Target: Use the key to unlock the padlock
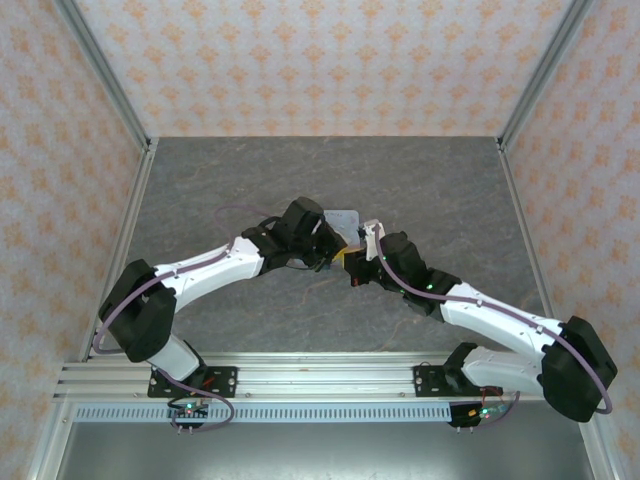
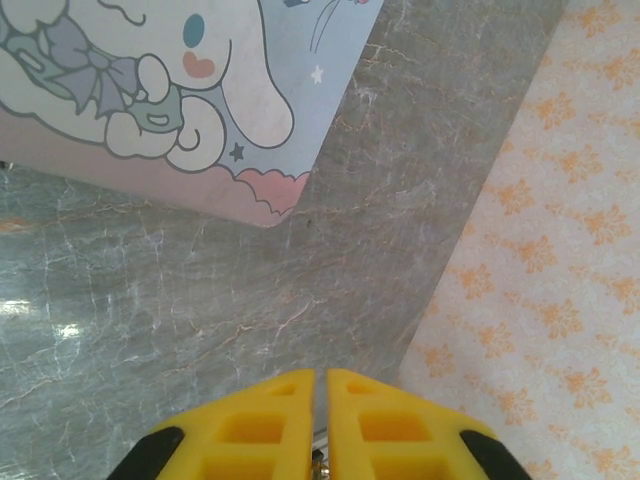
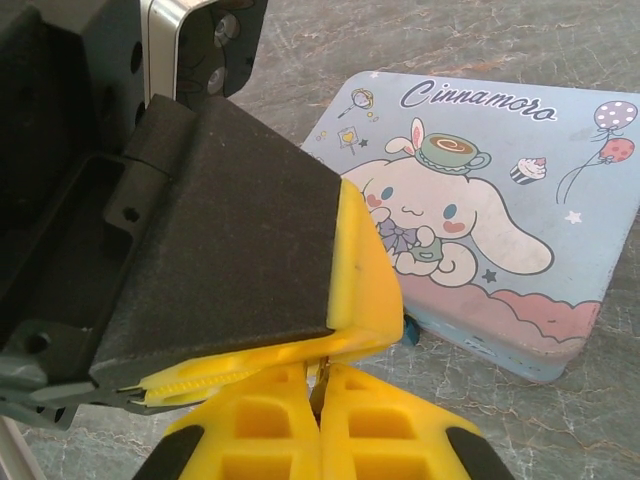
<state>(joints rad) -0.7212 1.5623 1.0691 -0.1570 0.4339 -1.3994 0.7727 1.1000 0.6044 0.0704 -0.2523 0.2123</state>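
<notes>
The right tool (image 3: 319, 395) is pressed together on a thin sliver, the key (image 3: 317, 382). Just beyond, the left tool (image 2: 318, 376) has its fingers together too. A bit of the teal padlock (image 3: 409, 329) peeks out beside its tip, just before the cartoon tin (image 3: 520, 290).

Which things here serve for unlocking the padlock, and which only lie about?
For the job:
left gripper, shut;
right gripper, shut;
small dark teal padlock, peeking beside the left fingertip;
thin pale metal sliver between the right fingers, probably the key.

Lying about:
pastel-blue rectangular tin with cartoon dog;
grey marbled table.
</notes>
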